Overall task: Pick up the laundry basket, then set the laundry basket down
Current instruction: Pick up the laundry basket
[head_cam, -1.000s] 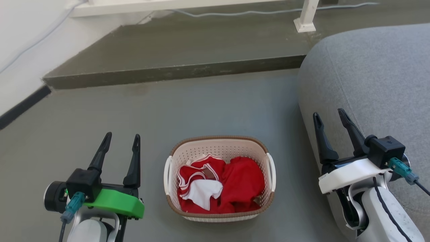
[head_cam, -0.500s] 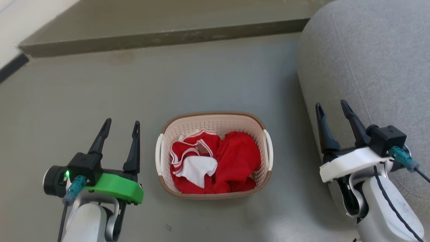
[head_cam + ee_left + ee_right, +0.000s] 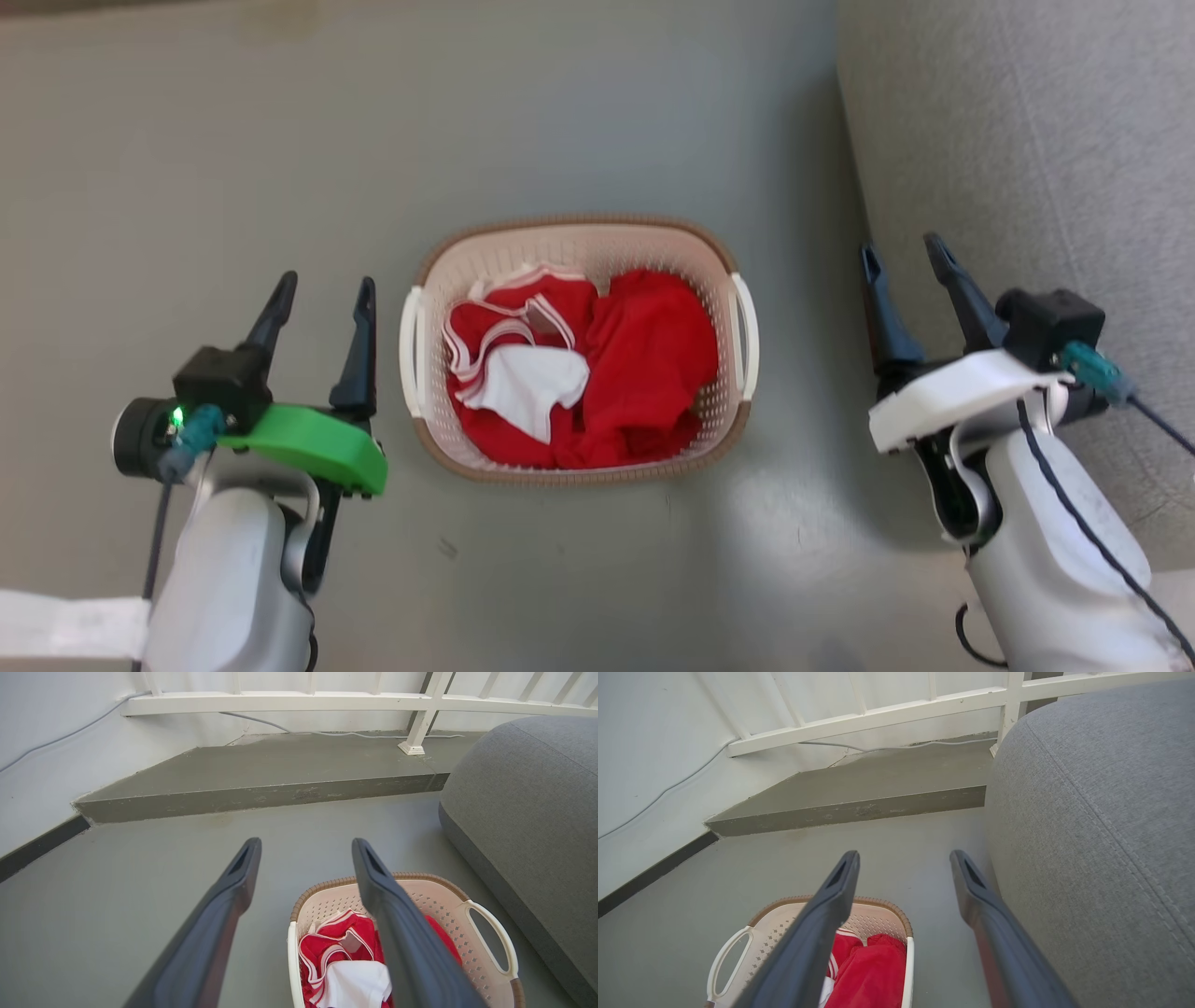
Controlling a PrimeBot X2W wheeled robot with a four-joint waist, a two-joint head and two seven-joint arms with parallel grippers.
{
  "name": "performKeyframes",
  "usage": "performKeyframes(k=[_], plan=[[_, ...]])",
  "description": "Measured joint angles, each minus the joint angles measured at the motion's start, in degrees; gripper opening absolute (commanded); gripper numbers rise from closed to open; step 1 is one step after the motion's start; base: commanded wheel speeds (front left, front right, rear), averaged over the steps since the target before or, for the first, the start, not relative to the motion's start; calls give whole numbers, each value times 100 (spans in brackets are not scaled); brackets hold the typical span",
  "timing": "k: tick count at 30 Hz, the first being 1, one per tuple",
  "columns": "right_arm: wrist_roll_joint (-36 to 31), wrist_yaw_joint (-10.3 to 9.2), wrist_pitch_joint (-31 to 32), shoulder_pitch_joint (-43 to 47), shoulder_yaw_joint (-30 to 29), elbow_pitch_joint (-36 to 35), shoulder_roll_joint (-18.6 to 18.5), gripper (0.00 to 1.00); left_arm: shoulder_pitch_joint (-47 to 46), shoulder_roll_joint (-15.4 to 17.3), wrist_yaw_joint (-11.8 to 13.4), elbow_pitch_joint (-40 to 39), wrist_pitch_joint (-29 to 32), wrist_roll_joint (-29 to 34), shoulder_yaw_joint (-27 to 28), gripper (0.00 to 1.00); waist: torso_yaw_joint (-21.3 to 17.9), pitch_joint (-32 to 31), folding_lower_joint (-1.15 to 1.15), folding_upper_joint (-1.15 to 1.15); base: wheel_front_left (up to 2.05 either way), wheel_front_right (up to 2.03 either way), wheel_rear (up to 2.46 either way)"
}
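laundry basket (image 3: 579, 227) looks light and stiff, with soft red clothes (image 3: 653, 373) inside; i'd grip its side handles (image 3: 408, 341). left gripper (image 3: 325, 283) and right gripper (image 3: 902, 246) flank it, both spread apart and empty.

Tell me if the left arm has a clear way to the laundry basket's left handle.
Probably yes: the open left pincer sits just beside the laundry basket, with bare floor between them.

left claw (image 3: 325, 282): dark fingers (image 3: 356, 355), green mount (image 3: 317, 448) | right claw (image 3: 902, 245): white mount (image 3: 943, 401), teal plug (image 3: 1090, 369) | forearms (image 3: 224, 579): pale grey
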Motion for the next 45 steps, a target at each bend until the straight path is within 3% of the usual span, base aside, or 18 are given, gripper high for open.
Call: performKeyframes(k=[30,37,45], plan=[[230,154,42,-2279,485,2198,171,100,-2323,16,-52,2192,413,-403,1,100,-106,2317,0,0,0,0,0],[526,237,43,-2556,676,2548,170,100,-2601,11,-58,2528,535,-502,-99,100,-91,2585,0,0,0,0,0],[1120,292,85,-2796,1147,2777,170,100,-2852,-24,-59,2881,784,-584,-584,100,-30,2863,0,0,0,0,0]])
